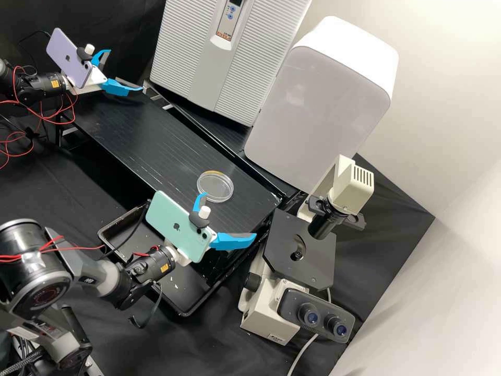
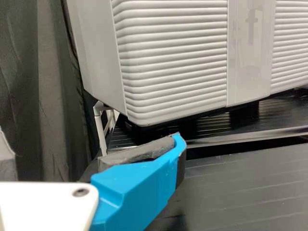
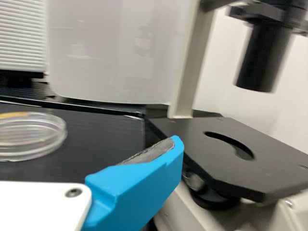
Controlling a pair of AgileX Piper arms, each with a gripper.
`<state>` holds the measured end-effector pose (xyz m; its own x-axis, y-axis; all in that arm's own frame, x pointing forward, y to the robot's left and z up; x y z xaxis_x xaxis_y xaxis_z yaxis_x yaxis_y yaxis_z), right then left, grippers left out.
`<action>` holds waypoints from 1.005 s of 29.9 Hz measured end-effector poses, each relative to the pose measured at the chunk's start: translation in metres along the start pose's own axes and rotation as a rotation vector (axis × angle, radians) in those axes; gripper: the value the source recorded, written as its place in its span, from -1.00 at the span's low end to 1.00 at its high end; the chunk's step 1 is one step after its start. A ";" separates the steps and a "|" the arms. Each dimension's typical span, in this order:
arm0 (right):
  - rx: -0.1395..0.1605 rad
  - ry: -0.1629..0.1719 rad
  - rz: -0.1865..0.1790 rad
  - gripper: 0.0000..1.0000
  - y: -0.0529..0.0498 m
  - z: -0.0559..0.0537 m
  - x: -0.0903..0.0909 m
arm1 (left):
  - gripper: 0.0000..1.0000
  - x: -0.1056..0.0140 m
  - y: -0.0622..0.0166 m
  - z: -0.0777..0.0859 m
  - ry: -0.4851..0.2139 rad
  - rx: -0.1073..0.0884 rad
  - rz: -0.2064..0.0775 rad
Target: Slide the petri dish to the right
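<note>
High view: the clear petri dish [image 1: 215, 186] lies flat on the black ribbed platform [image 1: 156, 141], near the end that borders the microscope [image 1: 300, 277] and in front of a smooth white box [image 1: 323, 99]. The right gripper [image 1: 231, 215], carried on the arm with the green phone, sits at the platform's near edge with its two blue fingers spread apart and nothing between them. Its upper finger [image 1: 200, 201] lies just beside the dish's near rim, but contact cannot be judged. A black tray [image 1: 182, 305] lies below this arm. The left gripper [image 1: 126, 69], behind a purple phone, hangs over the platform's far end near a ribbed white appliance [image 1: 224, 57], well apart from the dish, its fingers likewise parted and empty. Left wrist view: one blue finger [image 2: 144, 187] with a grey pad stands above the dark platform [image 2: 250, 192], facing the ribbed appliance [image 2: 183, 57]. Right wrist view: one blue finger [image 3: 139, 183] points toward the microscope's black stage [image 3: 240, 163]. The dish [image 3: 29, 134] rests on the platform off to the finger's side, with the white box [image 3: 110, 48] behind it.
</note>
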<state>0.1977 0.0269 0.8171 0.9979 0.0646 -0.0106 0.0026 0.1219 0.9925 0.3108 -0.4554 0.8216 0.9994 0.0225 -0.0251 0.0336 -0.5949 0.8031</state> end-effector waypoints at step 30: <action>-0.035 0.053 -0.146 1.00 -0.032 -0.013 0.051 | 1.00 0.000 0.0000 0.000 0.000 0.000 0.000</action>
<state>0.2474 0.0392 0.7828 0.9821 0.0962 -0.1619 0.1443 0.1685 0.9751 0.3108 -0.4554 0.8216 0.9994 0.0225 -0.0251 0.0336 -0.5949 0.8031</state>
